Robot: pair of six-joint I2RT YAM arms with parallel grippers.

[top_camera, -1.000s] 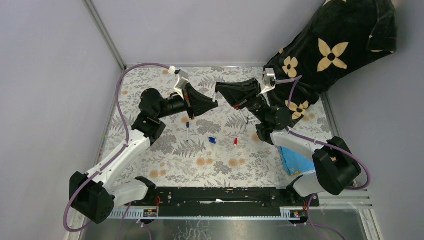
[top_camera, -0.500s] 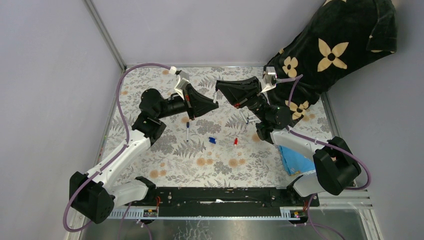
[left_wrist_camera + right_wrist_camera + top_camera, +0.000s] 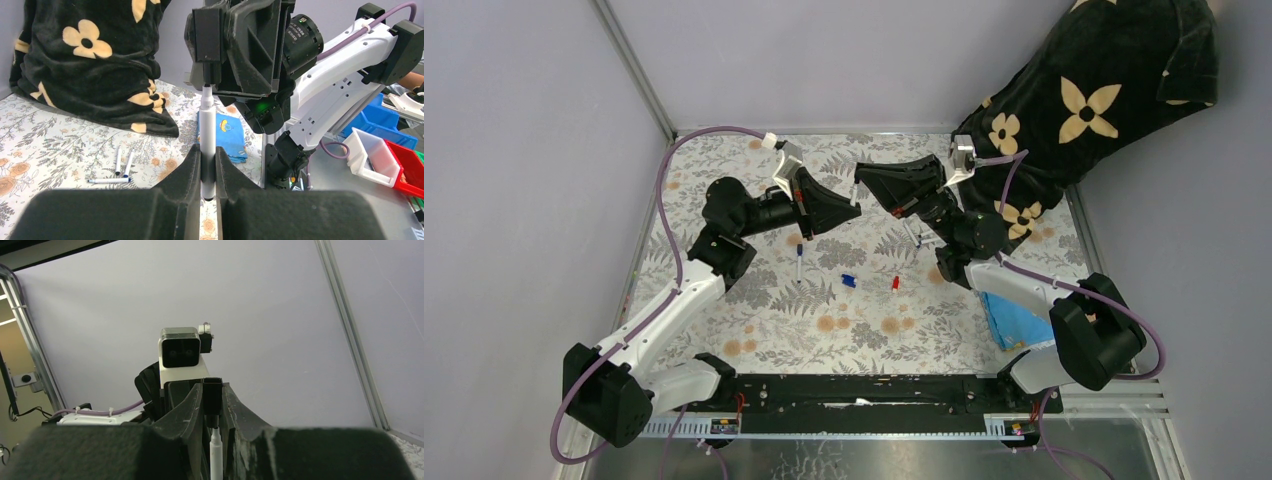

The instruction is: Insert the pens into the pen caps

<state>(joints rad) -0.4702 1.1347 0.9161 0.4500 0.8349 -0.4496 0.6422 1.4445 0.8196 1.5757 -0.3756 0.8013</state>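
The pen [image 3: 207,140] stands straight up, clamped low down between the two fingers of the left end effector [image 3: 207,159]. Its top end meets the black cap [image 3: 206,40], which is squeezed tight in the right end effector [image 3: 212,390] right above it. I cannot tell how far the tip has gone in. The push could go wrong if the pen and cap are not in one line. Then the pen could slip in the fingers, or the cap could pop out and drop. In the top view the two end effectors meet in the air at 12 o'clock from the middle of the tabletop [image 3: 754,330]. Below them, toward 6 o'clock, lie a blue cap [image 3: 848,281] and a red cap [image 3: 895,284], with a loose pen [image 3: 800,262] at 8 o'clock. More pens [image 3: 122,167] lie by the right arm. There is open room under the pair. The flowery blanket [image 3: 1114,100] is close at 2 o'clock, and the back wall [image 3: 844,60] is near at 12 o'clock.
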